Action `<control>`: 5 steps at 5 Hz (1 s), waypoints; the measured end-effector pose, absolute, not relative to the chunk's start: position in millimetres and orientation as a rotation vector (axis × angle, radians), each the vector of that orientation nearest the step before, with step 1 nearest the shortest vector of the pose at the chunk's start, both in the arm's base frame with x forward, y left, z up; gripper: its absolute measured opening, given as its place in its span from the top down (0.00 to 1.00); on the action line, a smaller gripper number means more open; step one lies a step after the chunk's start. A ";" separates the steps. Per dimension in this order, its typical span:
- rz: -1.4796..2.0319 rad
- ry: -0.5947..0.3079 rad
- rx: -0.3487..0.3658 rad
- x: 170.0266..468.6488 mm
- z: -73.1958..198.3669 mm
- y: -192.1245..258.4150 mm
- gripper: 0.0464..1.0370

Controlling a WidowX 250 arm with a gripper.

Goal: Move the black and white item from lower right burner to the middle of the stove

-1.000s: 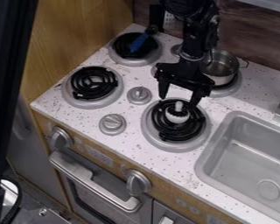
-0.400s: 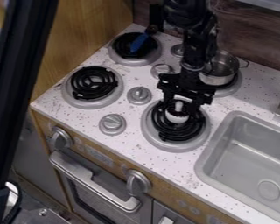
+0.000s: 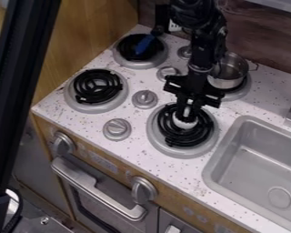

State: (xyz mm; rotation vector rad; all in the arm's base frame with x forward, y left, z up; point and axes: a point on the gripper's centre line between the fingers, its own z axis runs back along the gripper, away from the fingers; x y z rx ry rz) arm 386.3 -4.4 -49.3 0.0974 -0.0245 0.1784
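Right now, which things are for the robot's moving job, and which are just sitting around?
For the job:
- black and white item
- lower right burner, under it
- end effector, at the item's upright part
- stove middle, where it should go

Just there:
- metal pot
- blue thing
- sink

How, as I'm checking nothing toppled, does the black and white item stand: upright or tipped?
Upright: the item sits on the burner, its white stem pointing up into the gripper.
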 end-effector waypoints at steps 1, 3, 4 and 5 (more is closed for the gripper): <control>0.162 -0.053 0.137 399.9 -31.7 8.3 0.83; 0.357 -0.188 0.163 427.6 22.4 101.0 0.83; 0.436 -0.163 0.171 426.5 8.3 145.7 0.83; 0.511 -0.155 0.137 427.3 -1.5 181.7 0.83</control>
